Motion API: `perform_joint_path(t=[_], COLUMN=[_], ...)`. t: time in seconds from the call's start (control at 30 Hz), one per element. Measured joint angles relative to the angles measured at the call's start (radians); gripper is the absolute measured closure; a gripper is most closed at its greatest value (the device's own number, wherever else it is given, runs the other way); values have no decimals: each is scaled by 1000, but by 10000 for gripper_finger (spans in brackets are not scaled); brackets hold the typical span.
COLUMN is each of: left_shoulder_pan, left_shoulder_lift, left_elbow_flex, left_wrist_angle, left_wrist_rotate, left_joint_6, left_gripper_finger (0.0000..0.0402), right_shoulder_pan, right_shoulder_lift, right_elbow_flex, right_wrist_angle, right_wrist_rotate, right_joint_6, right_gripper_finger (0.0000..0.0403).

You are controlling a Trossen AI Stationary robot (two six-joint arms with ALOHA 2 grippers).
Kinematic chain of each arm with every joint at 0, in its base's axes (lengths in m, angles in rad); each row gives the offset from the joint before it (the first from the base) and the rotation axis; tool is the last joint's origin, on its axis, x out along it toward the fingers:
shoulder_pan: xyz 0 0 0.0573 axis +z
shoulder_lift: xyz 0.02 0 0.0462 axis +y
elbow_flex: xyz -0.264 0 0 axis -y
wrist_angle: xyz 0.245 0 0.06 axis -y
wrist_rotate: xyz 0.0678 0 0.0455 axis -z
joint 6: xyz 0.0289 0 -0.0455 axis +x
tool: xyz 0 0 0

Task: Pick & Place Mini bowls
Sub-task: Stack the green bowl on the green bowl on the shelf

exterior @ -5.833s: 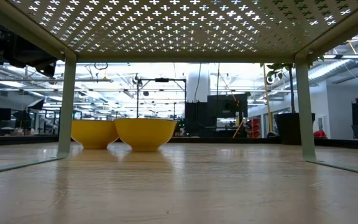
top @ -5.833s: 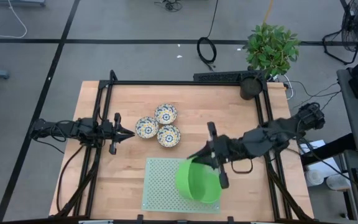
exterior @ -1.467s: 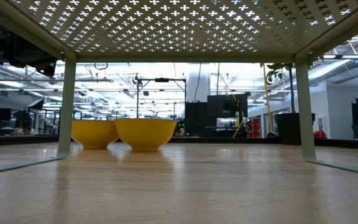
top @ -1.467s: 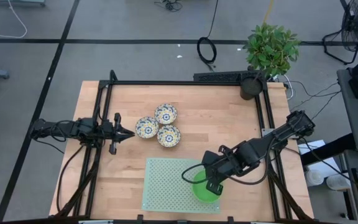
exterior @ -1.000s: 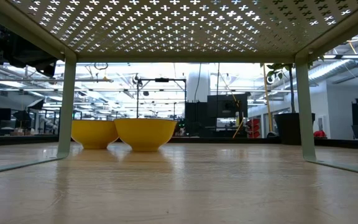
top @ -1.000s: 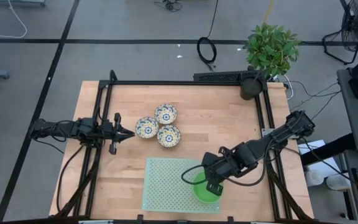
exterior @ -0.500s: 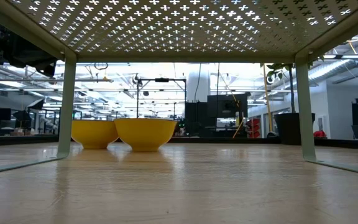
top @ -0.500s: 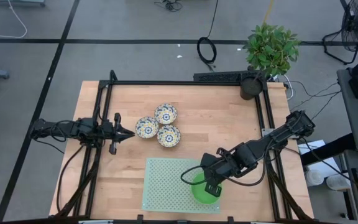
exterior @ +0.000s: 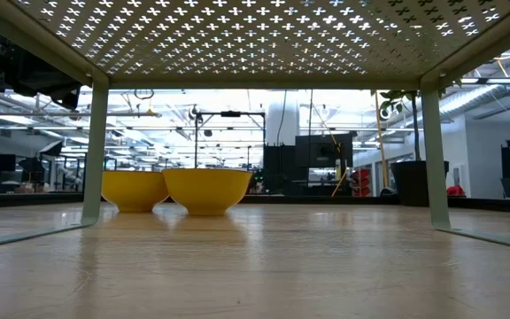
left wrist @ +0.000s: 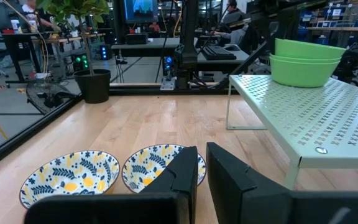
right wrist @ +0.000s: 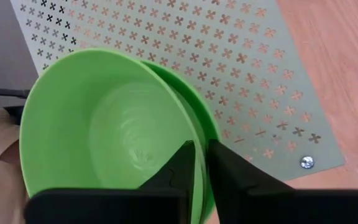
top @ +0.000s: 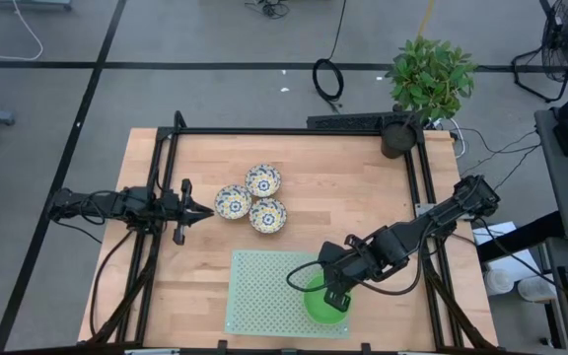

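Robotics lab or open workshop floor: wooden table [top: 343,192] in a black frame (taped lines on grey concrete around it), potted plant [top: 428,79], standing fan [top: 565,39], monitors and desks [left wrist: 138,18] behind.

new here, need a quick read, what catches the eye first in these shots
The bright green bowls, nested on the pale-green perforated stand at the table's near edge, with the right gripper pinching the top bowl's rim. Next, three floral bowls clustered mid-table, in front of the idle left gripper.

Glossy plastic green bowl [right wrist: 110,130]; perforated metal stand [right wrist: 229,74]; wood table [top: 353,197].
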Motion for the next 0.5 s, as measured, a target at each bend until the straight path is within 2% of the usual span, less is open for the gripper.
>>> perform_joint_path(t=[0.5], left_shoulder_pan=[0], left_shoulder_lift=[0], left_elbow_flex=[0], left_wrist_angle=[0], left_wrist_rotate=[0], left_joint_6=[0], left_gripper_finger=[364], right_shoulder_pan=[-20], right_shoulder_lift=[-32], right_elbow_flex=[0], right_wrist_angle=[56], right_wrist_rotate=[-3], right_joint_6=[29], right_gripper_finger=[330])
